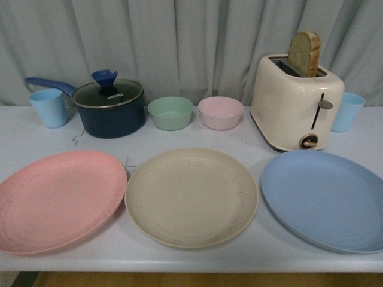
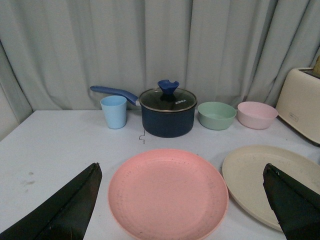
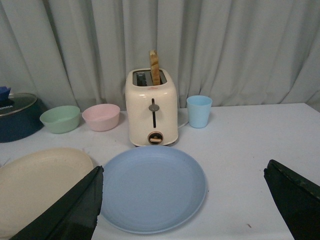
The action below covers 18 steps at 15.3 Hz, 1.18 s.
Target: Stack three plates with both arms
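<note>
Pink plate (image 1: 60, 200), cream plate (image 1: 191, 197), blue plate (image 1: 326, 200) — all 3 faintly ringed; navy pot (image 1: 111, 116); cream toaster (image 1: 293, 104).

Count: 3 plates: pink plate (image 1: 60, 200), beige plate (image 1: 191, 197), blue plate (image 1: 326, 200). 2 bowls: green bowl (image 1: 170, 113), pink bowl (image 1: 221, 112). 2 blue cups (image 1: 49, 107) (image 1: 347, 111). 1 saucepan (image 1: 109, 109). 1 toaster (image 1: 296, 104). 1 bread slice (image 1: 305, 52).

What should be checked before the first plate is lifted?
1. Pink plate, beige plate and blue plate flat, unstacked: ok.
2. Plate tops bare: ok.
3. Left tool open, facing the pink plate: ok.
4. Right tool open, facing the blue plate: ok.
5. Gap between blue plate and toaster: cannot tell.
</note>
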Available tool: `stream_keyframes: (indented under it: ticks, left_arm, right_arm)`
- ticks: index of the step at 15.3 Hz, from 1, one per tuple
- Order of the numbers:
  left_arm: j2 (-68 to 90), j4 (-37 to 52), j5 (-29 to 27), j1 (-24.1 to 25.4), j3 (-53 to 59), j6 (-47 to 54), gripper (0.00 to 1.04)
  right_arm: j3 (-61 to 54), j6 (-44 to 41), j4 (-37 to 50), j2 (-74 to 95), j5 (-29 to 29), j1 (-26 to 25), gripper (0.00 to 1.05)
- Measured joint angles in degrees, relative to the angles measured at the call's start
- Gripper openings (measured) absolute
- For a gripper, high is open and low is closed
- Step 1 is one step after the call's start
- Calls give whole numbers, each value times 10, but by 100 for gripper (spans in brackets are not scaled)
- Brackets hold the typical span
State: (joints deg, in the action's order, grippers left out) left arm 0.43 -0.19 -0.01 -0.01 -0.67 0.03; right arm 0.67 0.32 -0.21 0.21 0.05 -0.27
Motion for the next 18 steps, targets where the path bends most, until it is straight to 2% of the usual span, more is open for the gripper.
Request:
stream_keyframes:
  ticks: [18]
  left_arm:
    - [0,0,0,0,0,0,98]
  right_arm:
    - [0,0,0,0,0,0,98]
